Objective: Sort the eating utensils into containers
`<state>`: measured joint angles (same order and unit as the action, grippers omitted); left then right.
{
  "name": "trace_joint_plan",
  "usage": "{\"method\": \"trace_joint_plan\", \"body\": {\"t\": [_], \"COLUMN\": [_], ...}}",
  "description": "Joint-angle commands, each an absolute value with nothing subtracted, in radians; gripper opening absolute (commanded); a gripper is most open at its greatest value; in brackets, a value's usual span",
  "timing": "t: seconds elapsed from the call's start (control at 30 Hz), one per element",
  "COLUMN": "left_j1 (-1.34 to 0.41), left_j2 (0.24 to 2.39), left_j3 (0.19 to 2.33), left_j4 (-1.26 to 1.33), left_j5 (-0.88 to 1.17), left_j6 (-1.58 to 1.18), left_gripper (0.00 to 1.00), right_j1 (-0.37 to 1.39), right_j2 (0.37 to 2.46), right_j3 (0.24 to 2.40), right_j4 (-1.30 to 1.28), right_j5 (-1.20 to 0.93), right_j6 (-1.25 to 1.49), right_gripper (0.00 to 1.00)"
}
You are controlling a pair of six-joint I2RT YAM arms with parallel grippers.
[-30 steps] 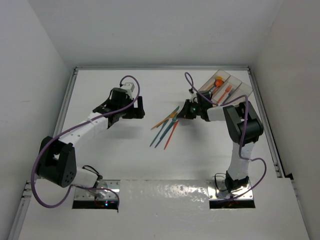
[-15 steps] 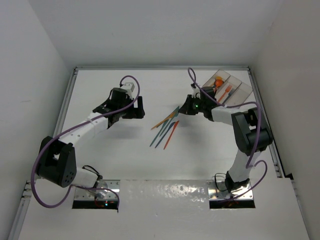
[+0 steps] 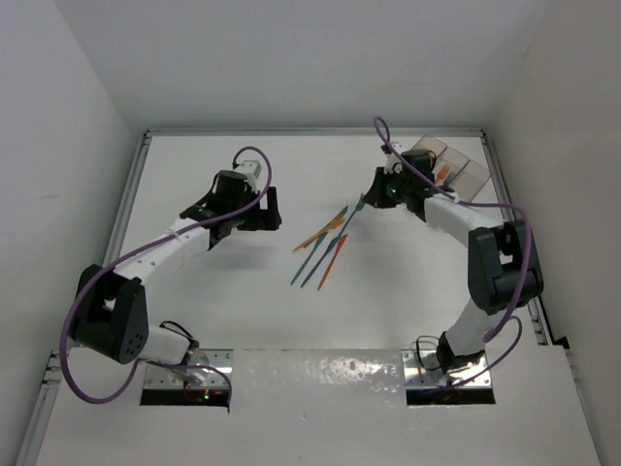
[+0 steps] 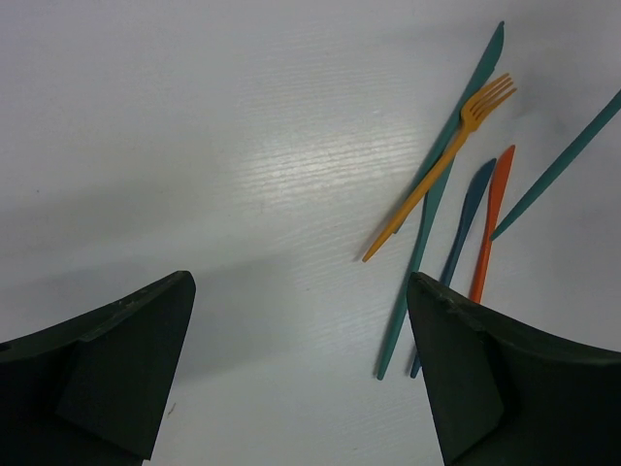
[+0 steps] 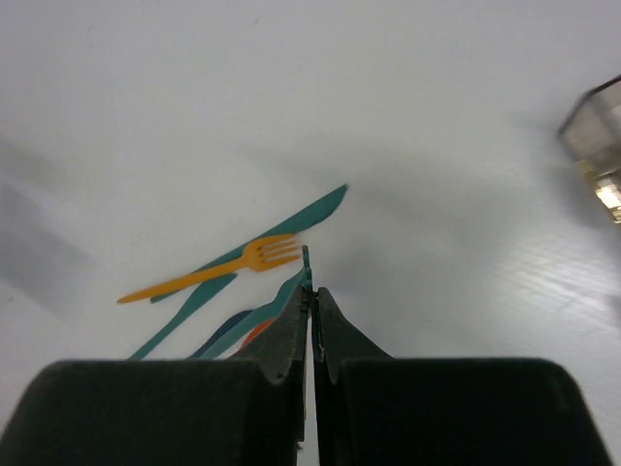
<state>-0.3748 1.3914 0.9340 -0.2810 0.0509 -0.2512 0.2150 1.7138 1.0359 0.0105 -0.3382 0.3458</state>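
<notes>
- Right hand (image 5: 312,291), upper centre of the overhead view, is pinched shut on a teal utensil (image 3: 351,217).
- Left hand (image 4: 299,291) hangs wide open, holding nothing.
- Five loose utensils (image 3: 320,250) lie mid-worktop (image 3: 243,291).
- Likely next: carry to the containers (image 3: 471,173), upper right, and pick the matching bin.

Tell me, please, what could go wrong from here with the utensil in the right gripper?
The shut right gripper pinches the thin teal plastic utensil only near one end, so it may swing or slip out. Its free end hangs near the orange plastic fork and might drag it. Hanging tilted, it could catch the rim of the clear plastic bins.
</notes>
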Motion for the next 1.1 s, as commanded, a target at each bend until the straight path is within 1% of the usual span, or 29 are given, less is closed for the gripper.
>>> {"method": "trace_joint_plan", "body": {"t": [0.0,0.23,0.47,0.67,0.9,1.07], "left_j1": [-0.367,-0.368,-0.368,-0.368,-0.368,-0.368], "left_j2": [1.385,1.385,1.39,1.404,1.433,1.448], "left_j3": [0.963,0.962,0.957,0.951,0.953,0.946], "left_j4": [-0.25,-0.249,-0.245,-0.242,-0.239,-0.232], "left_j5": [0.066,0.067,0.075,0.081,0.101,0.12], "left_j6": [-0.244,-0.244,-0.245,-0.242,-0.241,-0.239], "left_gripper": [0.89,0.89,0.89,0.89,0.89,0.89], "right_j1": [0.155,0.035,-0.124,-0.221,-0.253,-0.256], "right_j2": [1.666,1.644,1.71,1.796,1.913,1.982], "right_j3": [1.121,1.204,1.399,1.568,1.738,1.733], "right_j4": [-0.044,-0.115,-0.192,-0.256,-0.348,-0.35], "right_j5": [-0.287,-0.224,-0.19,-0.161,-0.129,-0.126], "right_j6": [0.27,0.195,0.152,0.127,0.084,0.08], "right_gripper": [0.0,0.0,0.0,0.0,0.0,0.0]}}
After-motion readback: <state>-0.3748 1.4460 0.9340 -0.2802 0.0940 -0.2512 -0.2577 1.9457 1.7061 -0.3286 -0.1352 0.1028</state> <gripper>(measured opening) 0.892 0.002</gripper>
